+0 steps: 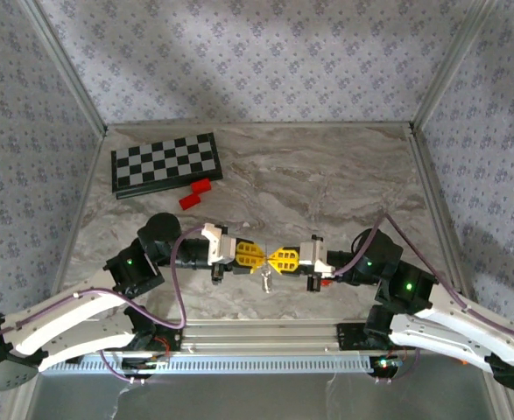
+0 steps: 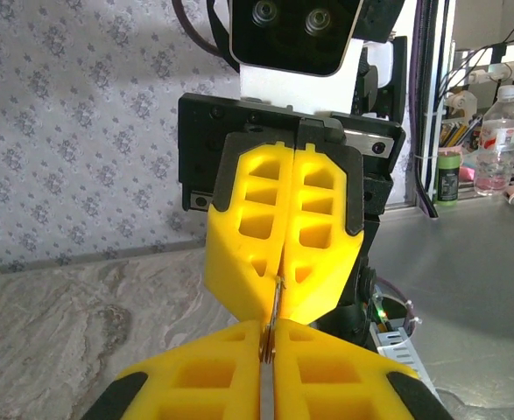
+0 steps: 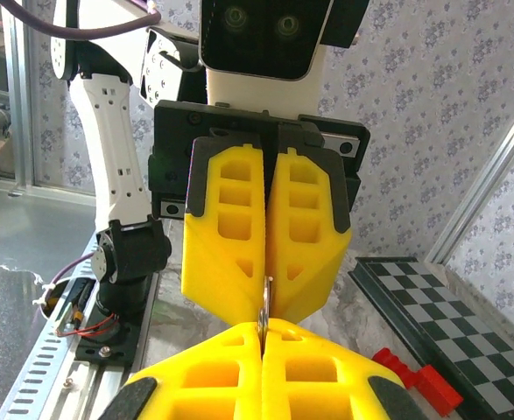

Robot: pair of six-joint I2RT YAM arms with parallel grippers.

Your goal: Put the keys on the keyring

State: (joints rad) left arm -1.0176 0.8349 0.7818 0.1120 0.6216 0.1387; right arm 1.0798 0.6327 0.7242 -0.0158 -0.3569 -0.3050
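My left gripper (image 1: 260,255) and right gripper (image 1: 273,257) meet tip to tip above the table's near middle. Only the right one is shut on the keyring (image 1: 265,276), whose thin silvery metal hangs just below the yellow fingertips. In the left wrist view the ring's edge (image 2: 274,319) runs from my left gripper (image 2: 268,339) up into the right gripper (image 2: 280,293) facing it. The right wrist view gives the same pinch: the keyring (image 3: 264,308) sits between my right gripper (image 3: 263,337) and the left gripper (image 3: 266,297). One of the keys, a tiny red piece (image 1: 325,283), lies under the right wrist.
A black-and-white chessboard (image 1: 165,163) lies at the back left, with two red blocks (image 1: 197,194) by its near edge. The right wrist view has the board (image 3: 454,319) and the blocks (image 3: 418,378) at its right. An aluminium rail (image 1: 257,337) runs along the near edge.
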